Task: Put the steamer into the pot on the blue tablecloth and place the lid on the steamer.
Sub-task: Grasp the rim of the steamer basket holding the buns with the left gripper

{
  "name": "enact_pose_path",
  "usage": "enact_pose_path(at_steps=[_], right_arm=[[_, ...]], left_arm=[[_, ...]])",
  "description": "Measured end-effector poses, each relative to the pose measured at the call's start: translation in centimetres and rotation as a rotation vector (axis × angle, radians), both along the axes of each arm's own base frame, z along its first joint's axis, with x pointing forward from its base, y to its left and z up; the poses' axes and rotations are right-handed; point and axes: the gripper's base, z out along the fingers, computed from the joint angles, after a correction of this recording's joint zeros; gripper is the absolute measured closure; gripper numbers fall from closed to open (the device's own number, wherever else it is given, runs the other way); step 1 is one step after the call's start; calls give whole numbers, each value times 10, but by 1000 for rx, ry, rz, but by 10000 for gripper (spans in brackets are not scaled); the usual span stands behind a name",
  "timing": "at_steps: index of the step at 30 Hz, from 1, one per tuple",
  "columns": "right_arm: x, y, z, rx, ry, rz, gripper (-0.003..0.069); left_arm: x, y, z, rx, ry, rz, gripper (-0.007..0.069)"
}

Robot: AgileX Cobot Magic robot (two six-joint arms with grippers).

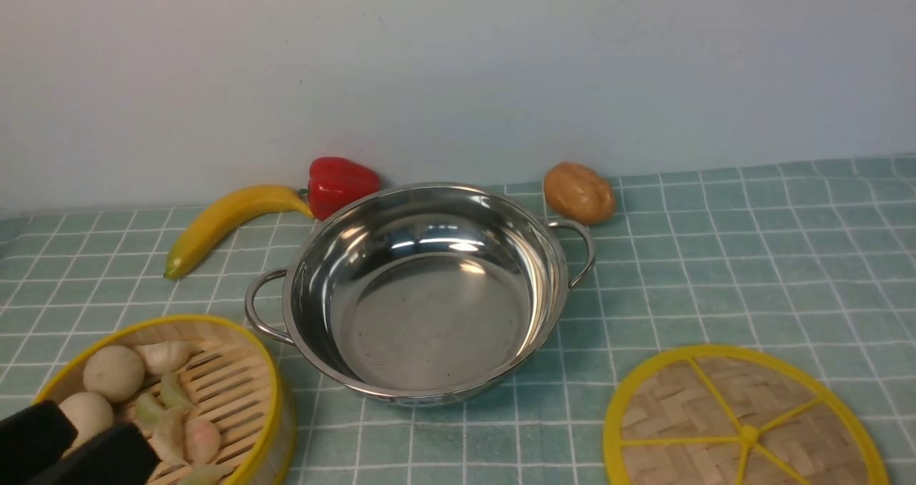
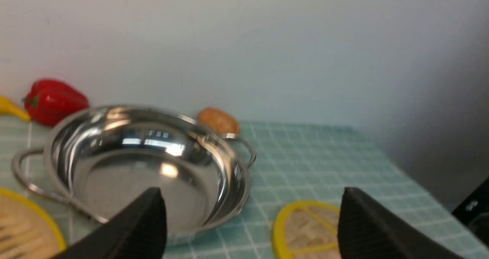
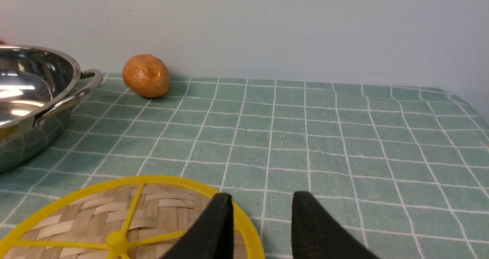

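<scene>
The blue tablecloth [image 1: 715, 256] is lying flat beneath the pot [image 1: 422, 327] and is spreading out from it on every side. The pot is sitting upright on the cloth with its mouth facing up. The line through its two loop handles is running from the robot's near left to its far right.

The lid [image 1: 744, 428] is lying flat on the cloth to the near right of the pot, apart from it, with its yellow spokes facing up. The steamer [image 1: 215, 370] is standing upright to the near left of the pot, just beside the pot's left handle. Its open top is facing up, and its slats are running roughly along the same line as the pot's handles. Pale buns [image 1: 113, 373] and dumplings [image 1: 166, 356] are resting on the side of its floor away from the pot.

A banana [image 1: 222, 220] is lying to the far left of the pot, its stem pointing towards the red bell pepper [image 1: 342, 183] just behind the pot's far rim. A potato [image 1: 578, 192] is sitting just behind the pot's right handle.

The left gripper [image 2: 251, 198] is hanging over the steamer's near part, facing the pot, with its fingers standing wide apart and gripping nothing. The right gripper [image 3: 263, 196] is hovering at the lid's edge farthest from the pot, its fingers apart and clamping nothing.
</scene>
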Motion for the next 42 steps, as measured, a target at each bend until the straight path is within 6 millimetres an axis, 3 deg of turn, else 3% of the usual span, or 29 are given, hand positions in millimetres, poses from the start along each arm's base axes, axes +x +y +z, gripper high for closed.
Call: enact_pose_path(at_steps=[2, 6, 11, 15, 22, 30, 38, 42], right_arm=[[0, 0, 0, 0, 0, 0, 417], [0, 0, 0, 0, 0, 0, 417], [0, 0, 0, 0, 0, 0, 417], [0, 0, 0, 0, 0, 0, 417], [0, 0, 0, 0, 0, 0, 417], [0, 0, 0, -2, 0, 0, 417], [0, 0, 0, -1, 0, 0, 417], [0, 0, 0, -1, 0, 0, 417]], left_arm=[[10, 1, 2, 84, 126, -4, 69], [37, 19, 5, 415, 441, 57, 69], [57, 34, 11, 624, 587, 97, 69], [80, 34, 7, 731, 641, 7, 69], [112, 21, -15, 656, 790, -151, 72], [161, 12, -58, 566, 983, -229, 193], [188, 4, -88, 515, 1031, -323, 319], [196, 3, -98, 512, 1039, -326, 337]])
